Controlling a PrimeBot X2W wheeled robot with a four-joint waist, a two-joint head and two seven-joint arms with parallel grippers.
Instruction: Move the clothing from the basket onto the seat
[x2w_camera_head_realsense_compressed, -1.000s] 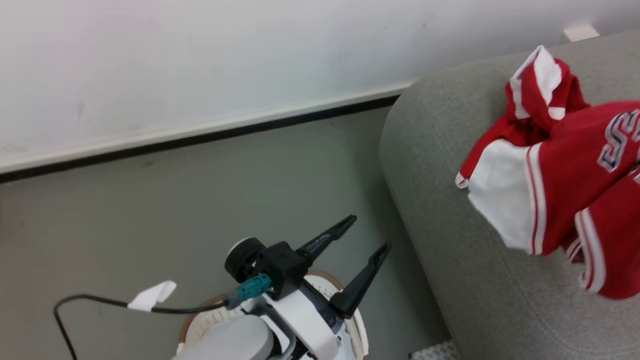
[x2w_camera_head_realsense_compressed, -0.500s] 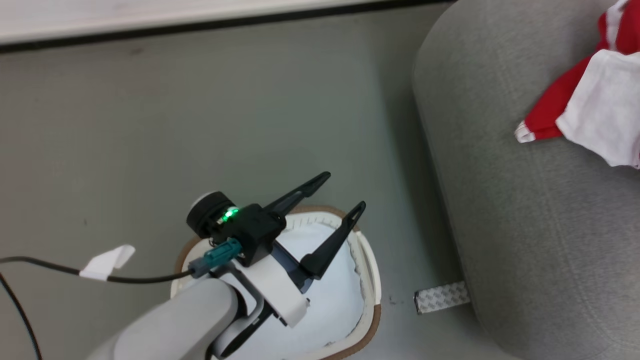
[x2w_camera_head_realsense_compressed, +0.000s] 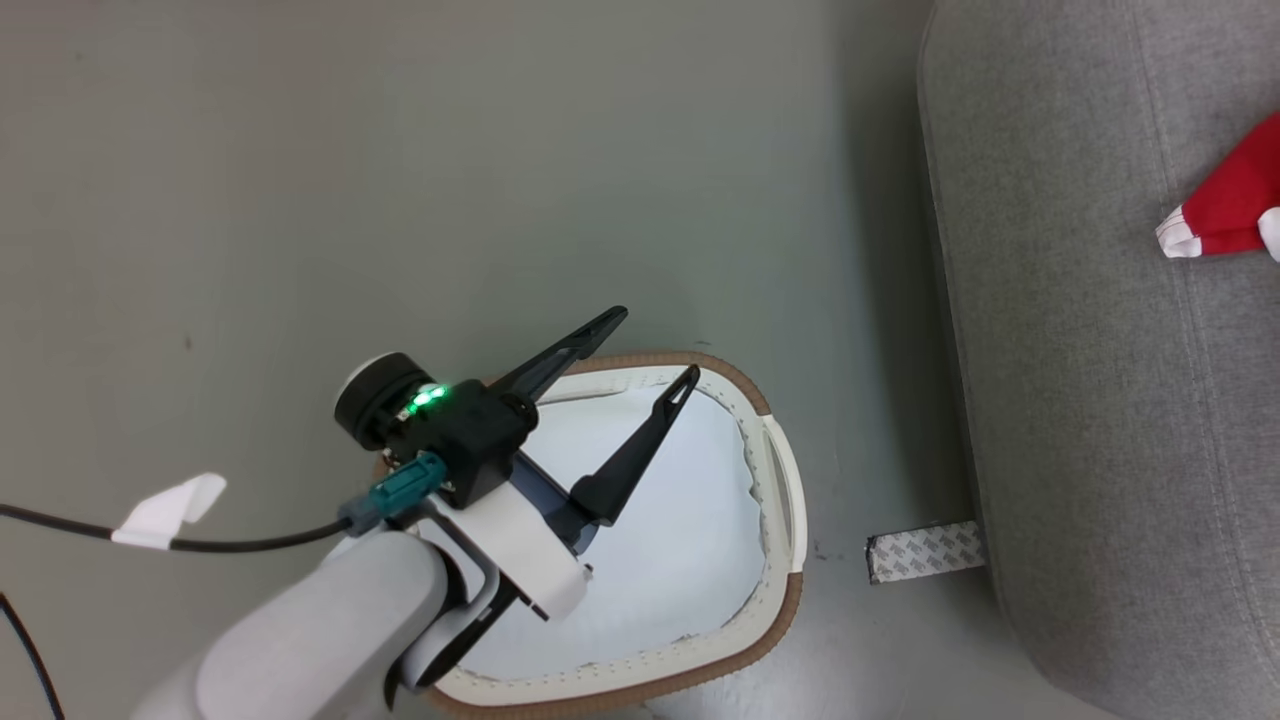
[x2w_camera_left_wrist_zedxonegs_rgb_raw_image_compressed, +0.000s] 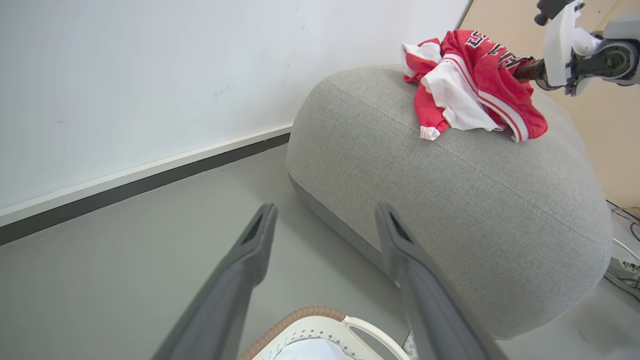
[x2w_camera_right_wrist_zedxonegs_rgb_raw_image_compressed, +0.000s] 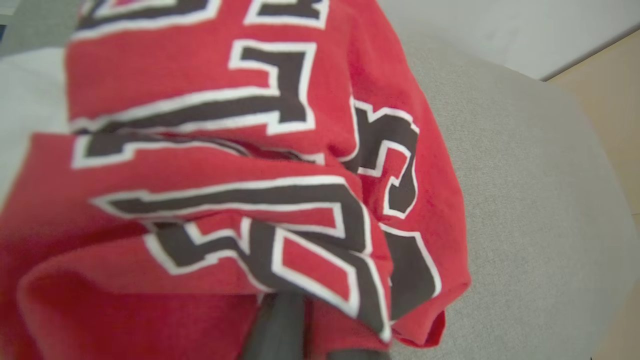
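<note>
Clothing (x2w_camera_right_wrist_zedxonegs_rgb_raw_image_compressed: 210, 150) bears dark, white-outlined lettering, words unreadable

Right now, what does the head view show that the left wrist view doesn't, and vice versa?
Head view: the inside of the basket, white, no red fabric in its visible part, plus a tape strip on the floor beside the seat. Left wrist view: the clothing piled on top of the seat, the right gripper with its fingers in the pile, and the wall. Both: the basket's brown rim, the seat, some red clothing, and the open left gripper over the basket.
</note>
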